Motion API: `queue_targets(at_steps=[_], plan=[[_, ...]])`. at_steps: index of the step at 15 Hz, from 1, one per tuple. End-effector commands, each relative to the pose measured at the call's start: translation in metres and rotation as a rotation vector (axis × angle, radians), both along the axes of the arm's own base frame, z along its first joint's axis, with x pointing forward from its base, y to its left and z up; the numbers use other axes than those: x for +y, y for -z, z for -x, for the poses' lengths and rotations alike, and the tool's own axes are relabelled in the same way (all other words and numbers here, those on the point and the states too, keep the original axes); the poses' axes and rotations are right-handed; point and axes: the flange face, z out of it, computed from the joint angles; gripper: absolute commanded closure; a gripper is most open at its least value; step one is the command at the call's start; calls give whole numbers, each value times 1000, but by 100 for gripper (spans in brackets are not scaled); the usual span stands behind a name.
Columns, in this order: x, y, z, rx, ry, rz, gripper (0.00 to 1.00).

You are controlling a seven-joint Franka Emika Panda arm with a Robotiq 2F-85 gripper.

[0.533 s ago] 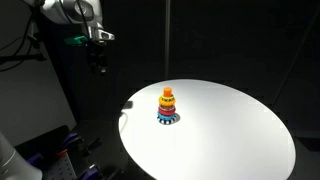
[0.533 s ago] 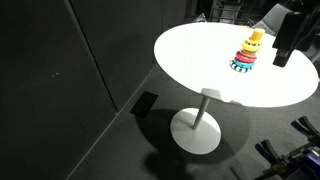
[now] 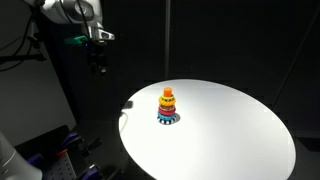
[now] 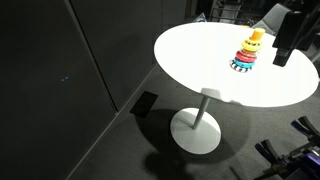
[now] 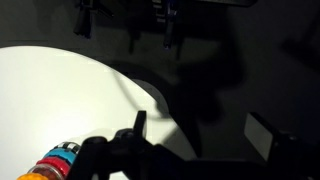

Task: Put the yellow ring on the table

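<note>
The yellow ring [image 3: 170, 101] sits at the top of a stack of coloured toy rings [image 3: 167, 108] [image 4: 256, 36] on the round white table [image 3: 230, 130]. It also shows in the other exterior view, on the table [image 4: 190, 50]. My gripper [image 3: 100, 66] hangs in the air beyond the table's edge, well apart from the stack; in an exterior view it is a dark shape [image 4: 282, 58] beside the toy. In the wrist view the gripper [image 5: 200, 135] is open and empty. The stack's lower rings [image 5: 55, 163] show there, at the bottom left; the yellow ring is in that view too.
The table stands on a white pedestal with a round base [image 4: 197, 130]. Dark wall panels [image 4: 80, 70] surround the scene. A dark flat object [image 4: 145, 103] lies on the floor. Equipment [image 3: 55, 150] sits low beside the table.
</note>
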Motion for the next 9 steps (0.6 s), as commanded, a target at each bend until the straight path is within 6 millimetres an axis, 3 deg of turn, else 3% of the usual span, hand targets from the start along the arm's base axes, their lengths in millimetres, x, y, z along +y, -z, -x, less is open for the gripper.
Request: queue_targets(at_steps=[1, 9], plan=[[-1, 0, -6, -18, 10, 17, 0], [-20, 3, -39, -93, 44, 21, 0]])
